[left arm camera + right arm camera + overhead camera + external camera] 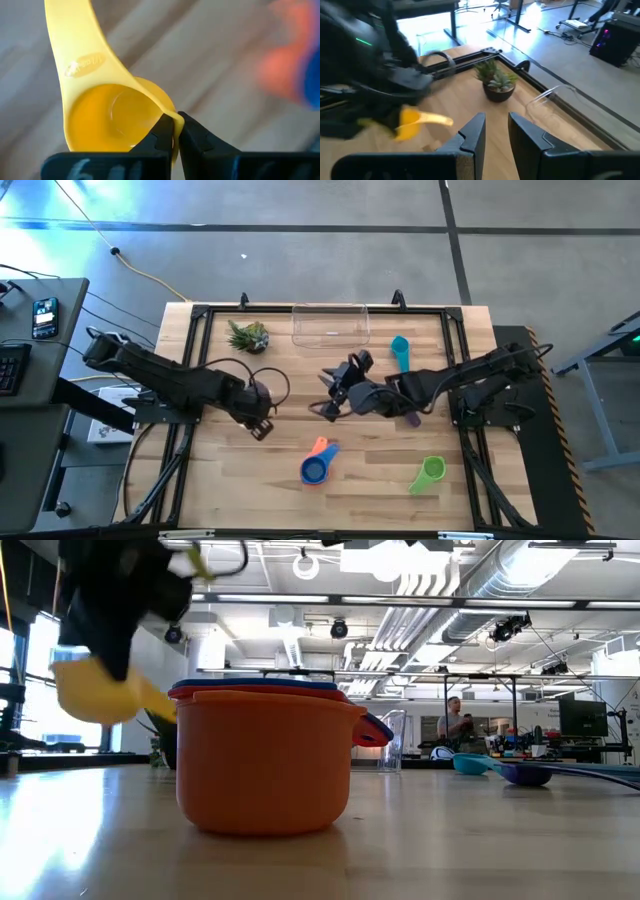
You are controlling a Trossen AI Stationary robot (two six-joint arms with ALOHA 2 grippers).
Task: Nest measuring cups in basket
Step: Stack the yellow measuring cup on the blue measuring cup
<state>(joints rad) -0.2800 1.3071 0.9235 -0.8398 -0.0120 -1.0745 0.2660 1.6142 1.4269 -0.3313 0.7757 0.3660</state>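
My left gripper [262, 423], left of the table's middle, is shut on the yellow cup [105, 115], which also shows in the low view [95, 690] and the right wrist view [410, 124]. My right gripper [335, 395] hovers open and empty over the table's middle [496, 120]. The orange cup [265, 755] stands near the front with red and blue cups nested in it [315, 465]. On the table lie the green cup [428, 473], the teal cup [400, 350] and the purple cup [412, 418], which is partly under my right arm. The clear basket [330, 323] sits at the far edge. My left gripper pinches the yellow cup by the bowl's rim [167, 111], on the side opposite the handle, one finger [160, 132] inside the bowl and one outside. The handle [75, 45] points away from the fingers. The cup is lifted clear of the table.
A small spiky plant in a pot [248, 335] stands left of the basket. A black frame [200, 315] runs along the table's edges. Bare wood lies between the nested cups and the green cup. A person [455, 725] stands far off in the room.
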